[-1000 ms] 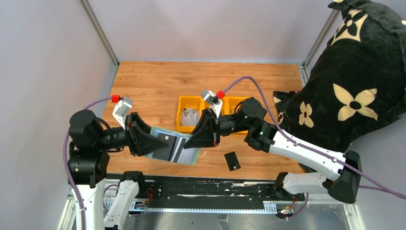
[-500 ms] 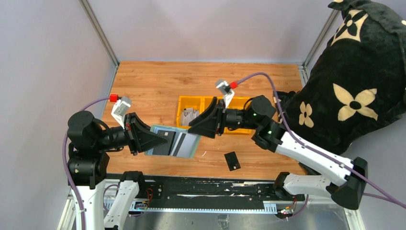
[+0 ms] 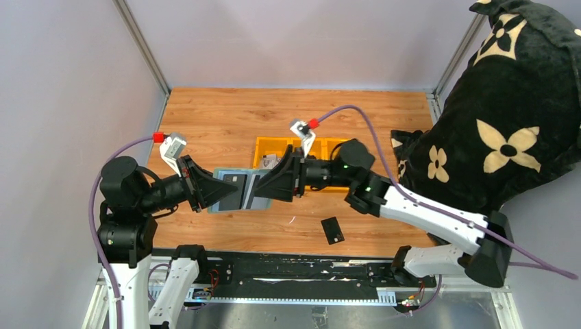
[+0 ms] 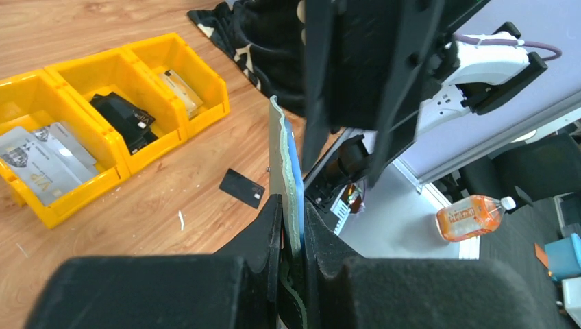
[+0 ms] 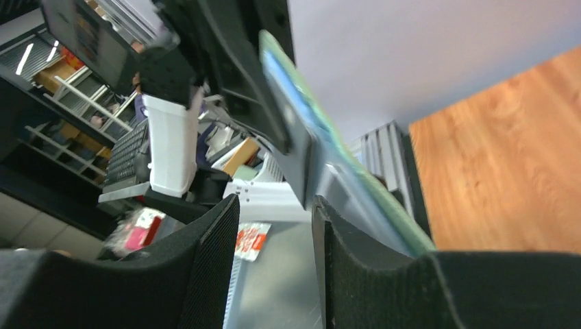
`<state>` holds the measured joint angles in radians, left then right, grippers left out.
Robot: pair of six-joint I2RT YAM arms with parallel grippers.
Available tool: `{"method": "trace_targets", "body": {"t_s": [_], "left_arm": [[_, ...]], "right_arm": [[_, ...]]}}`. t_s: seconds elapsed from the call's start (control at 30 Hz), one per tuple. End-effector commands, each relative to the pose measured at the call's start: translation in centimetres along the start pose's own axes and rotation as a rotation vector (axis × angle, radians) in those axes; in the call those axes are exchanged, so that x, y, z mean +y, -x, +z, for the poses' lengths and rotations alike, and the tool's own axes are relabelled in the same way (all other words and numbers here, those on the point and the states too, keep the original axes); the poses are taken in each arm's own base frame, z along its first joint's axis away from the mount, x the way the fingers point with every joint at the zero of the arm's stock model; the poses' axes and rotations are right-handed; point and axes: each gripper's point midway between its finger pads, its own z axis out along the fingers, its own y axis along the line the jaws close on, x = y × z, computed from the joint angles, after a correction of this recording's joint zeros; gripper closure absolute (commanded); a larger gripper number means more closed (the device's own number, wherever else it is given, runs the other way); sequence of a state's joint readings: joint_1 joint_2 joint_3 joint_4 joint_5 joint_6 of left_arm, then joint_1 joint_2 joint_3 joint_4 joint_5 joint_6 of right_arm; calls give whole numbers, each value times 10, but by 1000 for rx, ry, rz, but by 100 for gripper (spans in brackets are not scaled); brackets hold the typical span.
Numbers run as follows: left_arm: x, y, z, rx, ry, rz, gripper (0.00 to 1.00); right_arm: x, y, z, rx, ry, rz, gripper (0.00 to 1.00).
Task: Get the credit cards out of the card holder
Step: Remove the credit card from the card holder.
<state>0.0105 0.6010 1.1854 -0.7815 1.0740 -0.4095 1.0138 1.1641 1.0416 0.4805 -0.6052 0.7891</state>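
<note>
Black card (image 3: 332, 229): flat on the bench (image 3: 240, 116), nearer than the card holder (image 4: 284, 157) and to its right, well apart from it. Bare wood on all four of its sides, short of the bench's front edge.
Left tool (image 4: 291, 209): clamped tight on the card holder's left edge, one finger pressed to each face, no gap left.
Card holder: pale green, opened out and seen edge-on from the left wrist. Looks raised off the wood, though contact underneath cannot be told. Right edge free, at the mouth of the right tool.
Dark card (image 3: 235, 182): tucked in a pocket on the card holder's inner face, with a paler grey strip just right of it.
Right tool (image 5: 274, 205): at the card holder's right edge, fingers parted with a clear gap. Grey card corner just at the top of that gap; touching a pad or not, cannot tell.
Yellow bins (image 3: 270, 142): row of three just beyond the card holder, partly hidden by the right arm. Silvery cards (image 4: 44, 161) in the bin nearest the holder, black lump (image 4: 123, 118) in the middle bin, tan card (image 4: 181, 83) in the last.
Open room: bare wood beyond the card holder past the bins to the far edge, and beyond-left of it toward the corner post.
Black cloth (image 3: 507, 116): flower-patterned, far right of the card holder, draped over the bench's right edge and close to the last bin.
</note>
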Motion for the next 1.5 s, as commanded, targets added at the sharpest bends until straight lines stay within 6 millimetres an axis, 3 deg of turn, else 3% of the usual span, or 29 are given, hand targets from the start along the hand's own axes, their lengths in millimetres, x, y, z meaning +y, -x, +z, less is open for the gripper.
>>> {"method": "trace_targets", "body": {"t_s": [0.0, 0.47, 0.6, 0.73, 0.83, 1.03, 1.13, 1.27, 1.47], "left_arm": [[-10, 3, -1, -3, -38, 5, 96], [-32, 8, -3, -21, -145, -14, 93], [-31, 6, -3, -25, -151, -18, 92], [-27, 4, -1, -22, -151, -36, 87], [-25, 3, 0, -19, -153, -43, 85], [-32, 3, -2, -12, -182, -44, 81], [-38, 3, -3, -1, -211, -58, 80], [-43, 4, -5, 7, -232, -64, 82], [-45, 3, -6, 7, -237, -57, 84]], "right_arm": [[19, -16, 13, 60, 120, 61, 54], [-6, -35, 31, 85, 73, 115, 54], [-3, -32, 35, 75, 96, 121, 55], [11, -25, 39, 51, 181, 146, 62], [22, -18, 41, 25, 250, 170, 72], [22, -19, 36, 9, 262, 181, 88], [24, -22, 31, 10, 274, 179, 89], [27, -22, 26, -7, 297, 182, 77], [34, -12, 22, -52, 354, 212, 78]]}}
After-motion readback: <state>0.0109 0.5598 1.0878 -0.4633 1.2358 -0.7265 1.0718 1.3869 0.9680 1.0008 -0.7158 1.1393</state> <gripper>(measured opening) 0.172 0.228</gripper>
